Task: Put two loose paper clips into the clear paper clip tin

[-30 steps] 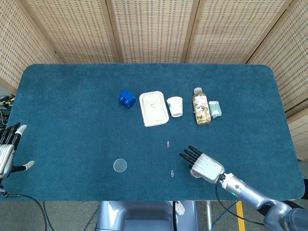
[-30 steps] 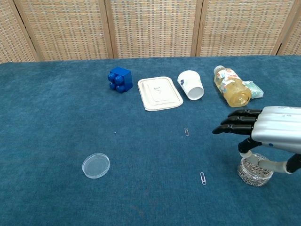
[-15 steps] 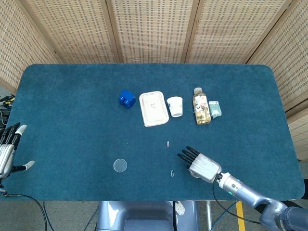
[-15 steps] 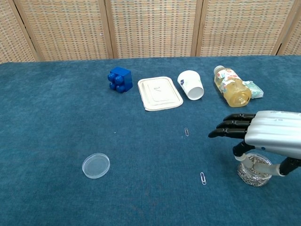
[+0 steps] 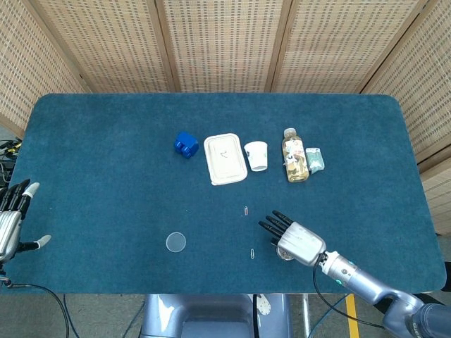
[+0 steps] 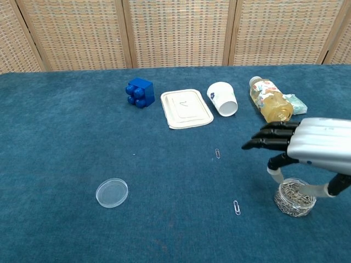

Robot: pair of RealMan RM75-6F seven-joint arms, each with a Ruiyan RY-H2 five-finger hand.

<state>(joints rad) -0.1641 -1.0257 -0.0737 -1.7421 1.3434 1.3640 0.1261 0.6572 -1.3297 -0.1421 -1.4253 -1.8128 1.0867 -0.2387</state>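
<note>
Right hand (image 6: 310, 147) hangs above the clear paper clip tin (image 6: 294, 198), fingers stretched out flat and slightly apart, pointing away from the robot's right side; nothing held. Thumb reaches down beside the tin's rim, possibly touching it; contact is hard to confirm.

Tin sits directly below the palm, open-topped, already heaped with clips. Its lid (image 6: 112, 193) lies well apart, far beyond the fingertips.

2 loose paper clips on the cloth:
- near clip (image 6: 237, 207): just beyond and below the fingertips, on the robot's side of them, close to the tin. Long axis runs roughly toward and away from the robot, slightly slanted.
- far clip (image 6: 218, 154): ahead of the fingertips, a little further from the robot. Long axis also roughly toward and away.

Both lie off the fingertip side of the right hand, so a short reach that way should meet either. The left hand (image 5: 10, 224) is at the table's opposite edge, spread and idle, well apart from everything; the right is plainly nearer.

View differences: chest view shows the tin's contents and the gap between palm and tin. Head view hides most of the tin under the right hand (image 5: 296, 240) but gives both clips (image 5: 252, 253) (image 5: 245, 210) in plan, and alone shows the left hand.
</note>
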